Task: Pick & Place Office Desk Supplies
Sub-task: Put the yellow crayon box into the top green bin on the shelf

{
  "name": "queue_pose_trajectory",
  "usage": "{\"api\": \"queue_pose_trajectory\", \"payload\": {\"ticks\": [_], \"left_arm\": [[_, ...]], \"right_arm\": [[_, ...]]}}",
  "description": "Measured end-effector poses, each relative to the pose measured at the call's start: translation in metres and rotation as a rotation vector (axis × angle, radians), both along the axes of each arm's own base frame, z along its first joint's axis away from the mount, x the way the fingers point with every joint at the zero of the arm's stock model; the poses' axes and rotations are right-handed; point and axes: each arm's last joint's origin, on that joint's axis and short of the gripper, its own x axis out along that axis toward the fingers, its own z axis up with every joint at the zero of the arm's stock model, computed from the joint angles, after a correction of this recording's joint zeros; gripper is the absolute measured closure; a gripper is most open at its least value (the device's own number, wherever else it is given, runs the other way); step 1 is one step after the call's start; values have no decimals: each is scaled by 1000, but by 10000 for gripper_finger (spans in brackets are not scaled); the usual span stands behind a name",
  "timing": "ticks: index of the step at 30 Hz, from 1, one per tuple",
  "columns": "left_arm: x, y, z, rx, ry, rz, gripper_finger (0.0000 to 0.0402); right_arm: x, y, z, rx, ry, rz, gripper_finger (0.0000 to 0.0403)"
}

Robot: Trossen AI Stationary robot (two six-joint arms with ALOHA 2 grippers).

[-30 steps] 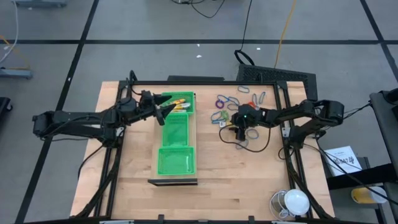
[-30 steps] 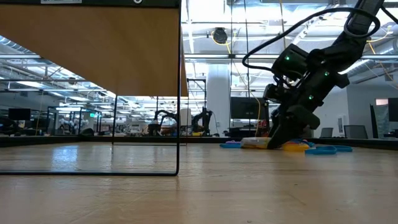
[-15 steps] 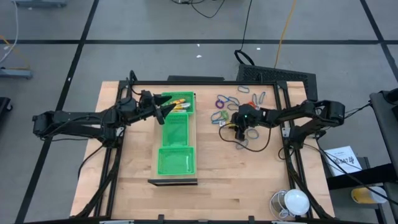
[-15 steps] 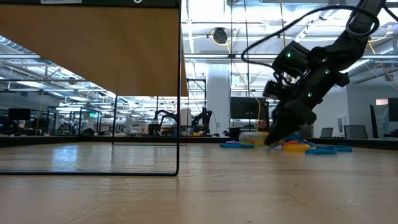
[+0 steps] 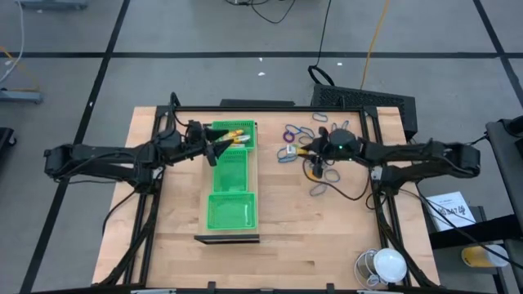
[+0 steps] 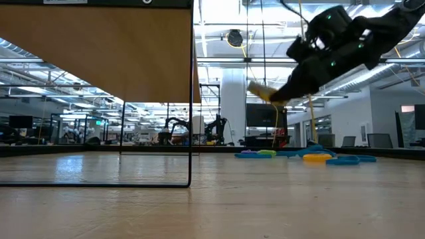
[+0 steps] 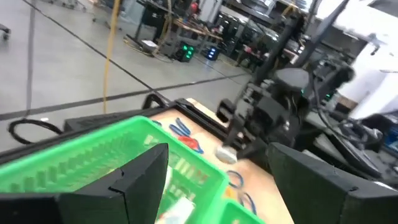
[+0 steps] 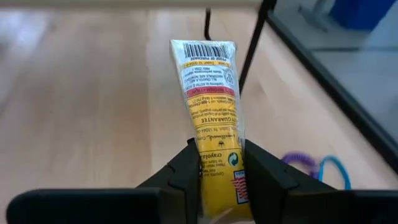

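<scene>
The yellow packet [image 8: 212, 118] is pinched by its end in the right gripper [image 8: 217, 163] and lifted clear of the tabletop, just to the right of the green tray [image 5: 231, 181] and over the pile of coloured loops [image 6: 319, 156]. If I were driving, I'd carry it level and only let go once it's properly above a compartment, since that end-grip looks like it could swing. The left gripper [image 7: 217, 180] hangs at the tray's far compartment with its jaws spread wide and nothing in them.

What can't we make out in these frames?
- Yellow packet: its lower end, hidden in the right end effector, right wrist view.
- Green tray: far compartment's contents too small in high view, blurred in left wrist view.
- Loops: too small to count, low view.
</scene>
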Motion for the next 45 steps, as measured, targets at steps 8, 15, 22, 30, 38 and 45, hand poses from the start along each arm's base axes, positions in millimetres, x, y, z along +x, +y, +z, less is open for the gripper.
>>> {"api": "queue_pose_trajectory", "payload": {"ticks": [8,15,22,30,38,45], "left_arm": [[17,-12,8,110,-13,-94,117],[43,-21,39,219,54,-144,117],[81,-23,49,198,104,-165,117],[130,-20,51,97,128,-164,117],[168,-18,47,70,149,-144,117],[182,-8,40,52,158,-119,117]], "right_arm": [[4,16,14,-15,-113,66,310],[8,27,20,-25,-172,117,310],[12,35,33,-137,-301,178,310],[14,41,43,-466,-342,221,309],[13,43,47,-767,-237,-2,309],[13,48,54,-868,-243,-52,309]]}}
